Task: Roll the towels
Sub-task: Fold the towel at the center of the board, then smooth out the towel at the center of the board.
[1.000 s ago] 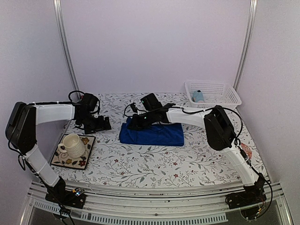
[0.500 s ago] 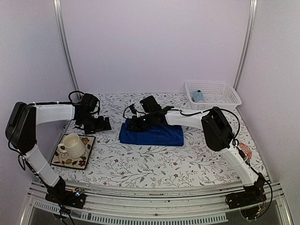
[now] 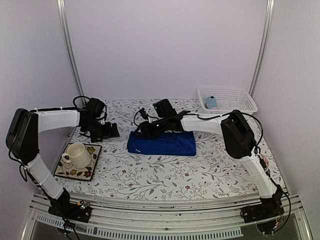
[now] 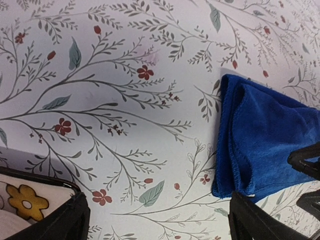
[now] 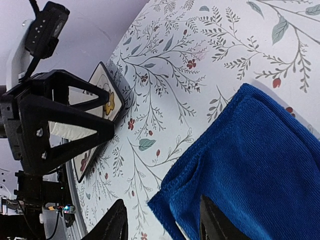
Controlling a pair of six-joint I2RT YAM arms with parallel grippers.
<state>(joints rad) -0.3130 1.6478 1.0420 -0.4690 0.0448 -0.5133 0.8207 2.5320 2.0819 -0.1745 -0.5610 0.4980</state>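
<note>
Your right claw [image 5: 161, 210], jaws partly apart, hovers at the left end of the folded royal-blue towel [image 3: 161, 143] lying mid-way across the counter [image 3: 165, 172], your left claw [image 3: 111, 131] gaping wide just beside it; a shallow pinch could lift only the top layer and unfold it.

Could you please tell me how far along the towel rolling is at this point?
Done: the light-blue towel sits in the basket, apparently rolled, though it is too small to be sure. In hand: the blue towel lies folded flat, with the right gripper open over its left end and the left gripper open and empty beside it. Left: rolling the blue towel.
</note>
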